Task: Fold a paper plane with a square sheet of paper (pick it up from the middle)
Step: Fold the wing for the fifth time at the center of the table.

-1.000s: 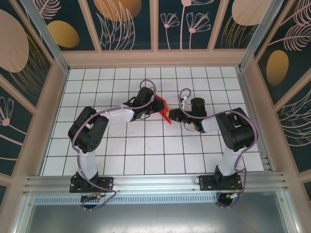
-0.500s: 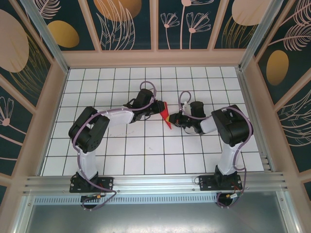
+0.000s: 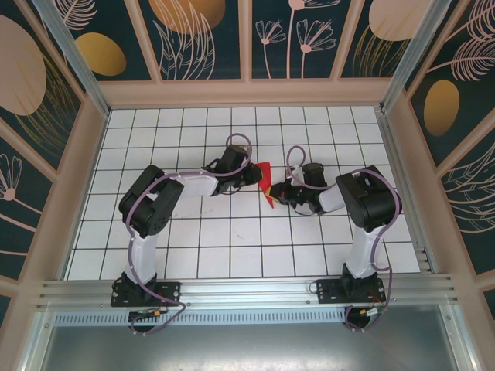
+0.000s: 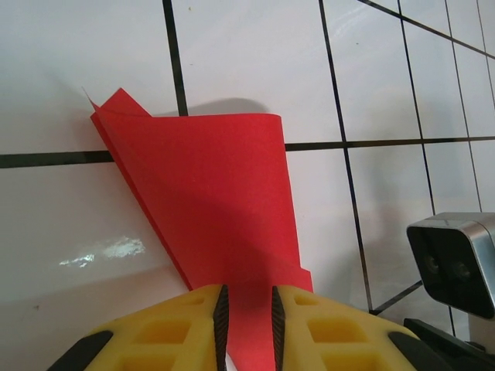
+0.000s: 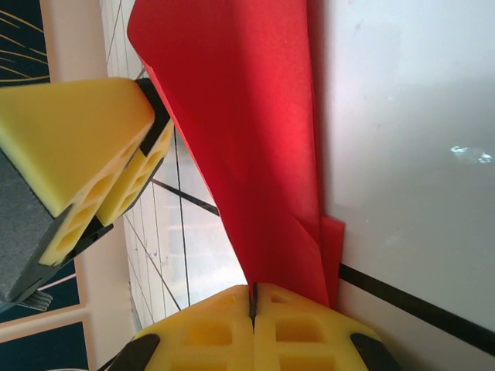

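Red paper [image 4: 224, 201]: thin, matte, plain, folded into a creased wedge w/ layered edges, one corner curled up. It sits mid-table, held by the R gripper only, far tip touching the table [image 4: 77, 77], which is glossy white tile w/ a black grid.

L gripper [image 4: 247, 297]: yellow ribbed fingers w/ black pads, a narrow slot left betw. them; the wedge's near end runs through it, not pinched.

R gripper [image 5: 253, 297]: same yellow fingers, pressed tight together, nipping the paper's edge from the right.

Grey camera housing [image 4: 456, 259] w/ dark lenses just right of the paper.
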### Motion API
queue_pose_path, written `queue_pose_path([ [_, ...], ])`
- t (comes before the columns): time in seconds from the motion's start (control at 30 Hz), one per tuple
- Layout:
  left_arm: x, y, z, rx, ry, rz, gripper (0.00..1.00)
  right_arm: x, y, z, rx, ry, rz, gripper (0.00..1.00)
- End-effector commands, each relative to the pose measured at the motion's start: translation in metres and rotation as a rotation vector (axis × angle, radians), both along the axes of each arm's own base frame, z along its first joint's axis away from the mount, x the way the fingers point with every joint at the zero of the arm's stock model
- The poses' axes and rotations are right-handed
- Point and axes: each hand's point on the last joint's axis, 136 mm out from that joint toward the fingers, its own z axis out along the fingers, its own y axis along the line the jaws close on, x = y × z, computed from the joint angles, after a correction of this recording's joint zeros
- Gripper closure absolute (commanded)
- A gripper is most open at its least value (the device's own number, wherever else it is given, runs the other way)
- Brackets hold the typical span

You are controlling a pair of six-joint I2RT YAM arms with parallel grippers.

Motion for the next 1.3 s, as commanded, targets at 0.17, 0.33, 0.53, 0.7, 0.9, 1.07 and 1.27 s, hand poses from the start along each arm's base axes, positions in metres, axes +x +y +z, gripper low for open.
queue_pose_path([
  [0.17, 0.008, -0.005, -0.016, 0.062, 0.009, -0.010, 0.78, 0.004, -0.005, -0.008, -0.060, 0.007, 0.000, 1.00],
  [0.33, 0.009, -0.007, -0.021, 0.088, 0.023, -0.015, 0.78, 0.011, -0.007, 0.000, -0.118, -0.050, 0.007, 0.87],
  [0.53, 0.009, -0.011, -0.024, 0.108, 0.036, -0.022, 0.77, 0.022, -0.007, 0.008, -0.207, -0.114, 0.008, 0.74],
  [0.7, 0.009, -0.012, -0.025, 0.108, 0.042, -0.023, 0.77, 0.028, -0.005, 0.004, -0.267, -0.130, 0.011, 0.71],
  [0.9, 0.012, -0.014, -0.022, 0.099, 0.040, -0.017, 0.77, 0.035, -0.006, -0.005, -0.384, -0.173, 0.016, 0.69],
  [1.07, 0.015, -0.016, -0.017, 0.090, 0.032, -0.012, 0.77, 0.031, -0.012, -0.023, -0.511, -0.191, 0.025, 0.67],
  [1.27, 0.017, -0.018, -0.012, 0.083, 0.024, -0.009, 0.77, 0.026, -0.014, -0.032, -0.553, -0.189, 0.017, 0.68],
])
